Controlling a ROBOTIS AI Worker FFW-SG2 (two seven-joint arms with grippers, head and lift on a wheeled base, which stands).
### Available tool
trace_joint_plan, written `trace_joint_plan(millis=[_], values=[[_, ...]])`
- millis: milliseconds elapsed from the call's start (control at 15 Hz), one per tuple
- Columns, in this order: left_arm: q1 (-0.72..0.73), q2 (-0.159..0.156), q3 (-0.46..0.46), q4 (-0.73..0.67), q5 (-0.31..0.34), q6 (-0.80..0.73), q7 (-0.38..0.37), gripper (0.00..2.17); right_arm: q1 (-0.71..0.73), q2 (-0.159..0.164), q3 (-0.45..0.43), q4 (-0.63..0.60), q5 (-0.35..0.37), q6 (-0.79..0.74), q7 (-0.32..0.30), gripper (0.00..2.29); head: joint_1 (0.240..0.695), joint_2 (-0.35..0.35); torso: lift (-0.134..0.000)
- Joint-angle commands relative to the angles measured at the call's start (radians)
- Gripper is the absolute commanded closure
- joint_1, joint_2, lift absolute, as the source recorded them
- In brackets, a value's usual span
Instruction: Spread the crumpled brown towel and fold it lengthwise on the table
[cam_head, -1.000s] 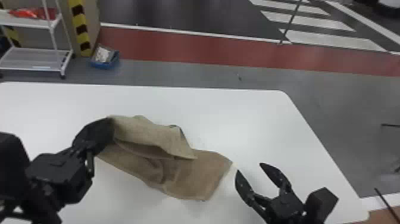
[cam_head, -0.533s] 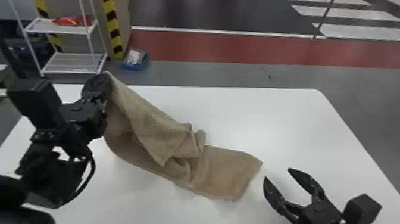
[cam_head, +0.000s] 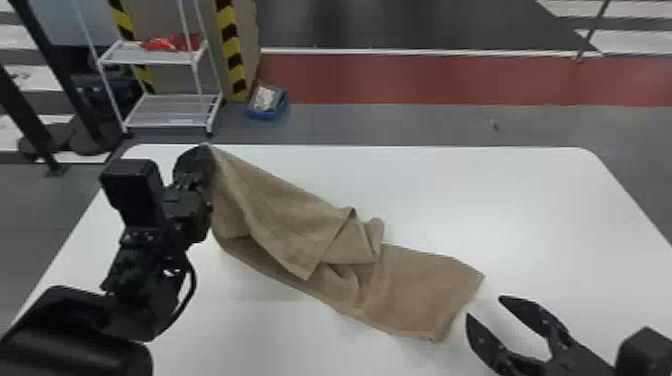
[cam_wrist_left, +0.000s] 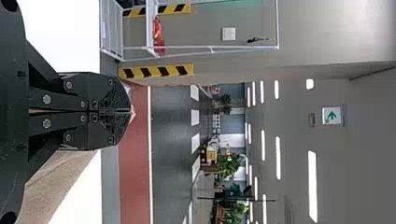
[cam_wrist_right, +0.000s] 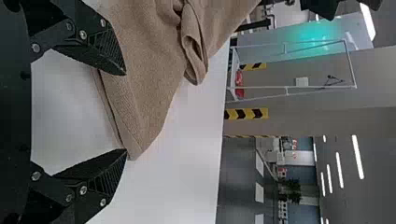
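Left gripper (cam_head: 204, 151), left of frame, pinches brown towel (cam_head: 290, 210) high, presumably unfurling folds; right gripper (cam_head: 484, 306), lower right, wide open, empty (for near end, perhaps).

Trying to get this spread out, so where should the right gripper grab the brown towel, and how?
I'd pinch the brown towel at its right-hand end, coming in from the right. That end lies flat, its fairly straight edge facing the open right gripper, while the middle is bunched and the left gripper holds the other end up.
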Motion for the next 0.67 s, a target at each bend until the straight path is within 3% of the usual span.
trace_joint_plan(millis=[0,133,400,600], values=[[-0.003,-0.001,0.004,0.01,0.009,0.003,-0.007,1.72,0.001,-0.001,-0.009,-0.003,0.003,-0.001,0.037,0.51,0.695,0.026,-0.123],[-0.017,-0.005,-0.005,0.022,0.009,0.009,-0.012,1.72,0.003,-0.001,-0.018,-0.006,0.007,0.014,0.086,0.51,0.695,0.034,-0.123],[-0.027,-0.008,-0.025,0.028,0.003,0.024,-0.014,1.72,-0.017,-0.001,0.002,-0.014,0.064,0.1,0.111,0.51,0.695,0.028,-0.123],[-0.027,-0.008,-0.028,0.029,0.003,0.027,-0.014,1.72,-0.031,0.003,0.022,-0.012,0.061,0.122,0.193,0.51,0.695,0.04,-0.123]])
